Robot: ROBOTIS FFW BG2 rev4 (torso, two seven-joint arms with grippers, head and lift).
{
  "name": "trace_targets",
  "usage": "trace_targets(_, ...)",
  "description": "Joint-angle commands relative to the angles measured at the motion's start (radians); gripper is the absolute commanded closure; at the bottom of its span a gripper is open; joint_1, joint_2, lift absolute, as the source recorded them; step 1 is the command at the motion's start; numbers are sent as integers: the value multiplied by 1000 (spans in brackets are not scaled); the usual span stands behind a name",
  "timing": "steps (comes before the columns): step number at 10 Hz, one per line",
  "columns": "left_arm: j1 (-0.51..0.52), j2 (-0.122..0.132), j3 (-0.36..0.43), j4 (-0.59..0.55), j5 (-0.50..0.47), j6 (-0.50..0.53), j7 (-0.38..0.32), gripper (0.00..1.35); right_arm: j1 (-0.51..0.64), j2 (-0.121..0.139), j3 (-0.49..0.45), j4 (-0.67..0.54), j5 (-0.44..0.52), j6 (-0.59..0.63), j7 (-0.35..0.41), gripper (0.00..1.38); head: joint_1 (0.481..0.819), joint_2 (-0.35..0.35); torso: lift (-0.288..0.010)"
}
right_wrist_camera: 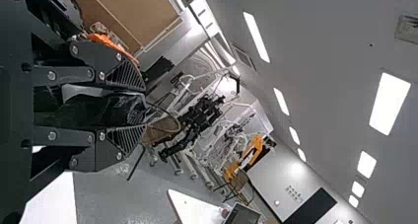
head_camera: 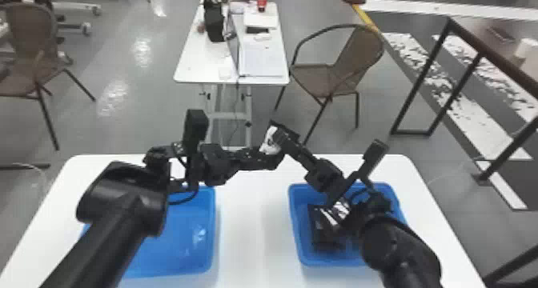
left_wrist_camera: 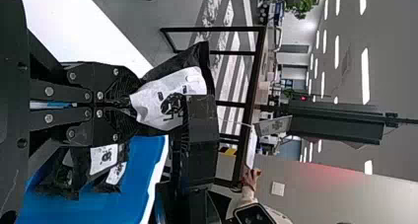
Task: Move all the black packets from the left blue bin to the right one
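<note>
In the head view, my left gripper (head_camera: 273, 162) and my right gripper (head_camera: 285, 142) meet at a black packet with a white label (head_camera: 269, 141), above the table's far edge. The left wrist view has my left gripper (left_wrist_camera: 129, 104) shut on one end of this packet (left_wrist_camera: 167, 98), with a right finger crossing its other end. In the right wrist view, my right gripper (right_wrist_camera: 140, 113) is nearly shut, its fingers closing on either side of the dark packet (right_wrist_camera: 98, 109). More black packets (head_camera: 325, 227) lie in the right blue bin (head_camera: 298, 247), partly under the right arm.
The left blue bin (head_camera: 176, 243) sits beneath the left arm. Both bins stand on a white table (head_camera: 256, 235), with a gap between them. Beyond are another white table (head_camera: 192, 71) and a brown chair (head_camera: 316, 73).
</note>
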Motion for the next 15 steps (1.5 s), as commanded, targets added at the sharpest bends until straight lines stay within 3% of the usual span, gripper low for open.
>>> trace_targets(1,0,-3,10,0,4,-4,0,1214,10,4,6,-4,8,-12,-1,1299,695,-105,0)
trace_targets(2,5,-3,17,0,6,-11,5,1207,17,11,6,2,-10,-29,-1,1277,695,-103,0)
trace_targets(3,13,-3,30,0,15,-17,20,1050,22,17,6,8,-38,-41,-1,1277,695,-99,0)
trace_targets(5,48,-3,83,-6,21,-7,46,384,33,16,-37,-3,-50,-49,-1,1277,695,-91,0)
trace_targets(6,85,-3,126,-41,21,6,55,136,45,16,-81,-18,-47,-49,-1,1277,695,-91,0)
trace_targets(8,171,-3,203,-133,23,64,86,117,89,2,-153,-75,-26,-49,-50,1277,695,-104,0)
trace_targets(10,258,15,272,-265,49,137,121,-2,149,-18,-233,-86,-26,-49,-81,1277,695,-120,0)
trace_targets(11,296,29,306,-307,86,151,123,-2,168,-29,-262,-64,-32,-49,-92,1277,695,-129,0)
trace_targets(13,376,89,315,-408,172,168,121,-1,171,-47,-280,19,-47,-49,-92,1277,695,-134,0)
trace_targets(14,418,86,359,-466,175,183,121,-1,169,-47,-282,78,-84,-51,-92,1277,695,-131,0)
trace_targets(15,461,67,418,-515,175,183,121,-1,164,-45,-283,132,-93,-64,-92,1277,695,-122,0)
